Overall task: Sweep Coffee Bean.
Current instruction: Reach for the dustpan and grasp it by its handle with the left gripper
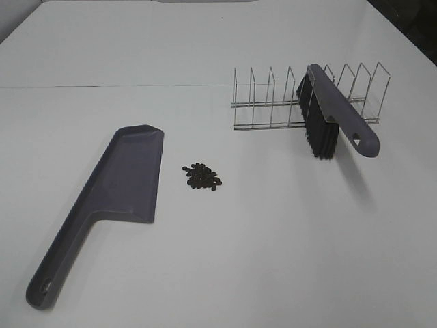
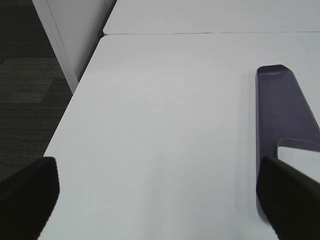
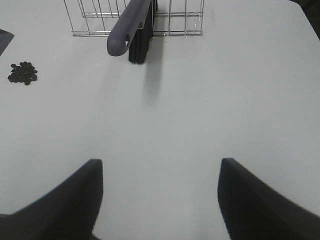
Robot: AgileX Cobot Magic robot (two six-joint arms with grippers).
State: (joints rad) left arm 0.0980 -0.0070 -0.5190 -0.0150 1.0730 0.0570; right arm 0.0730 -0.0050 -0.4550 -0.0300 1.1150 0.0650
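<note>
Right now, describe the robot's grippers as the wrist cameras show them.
The left gripper has two matte black fingers with blunt, squared ends. The right gripper has the same dark finish, its fingers broad at the base and narrowing to rounded tips. No cables, markings or labels show, and the arms themselves are outside every view.

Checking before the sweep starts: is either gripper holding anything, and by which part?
Nothing. The left gripper and right gripper stand open and empty; brush sits in the rack.
</note>
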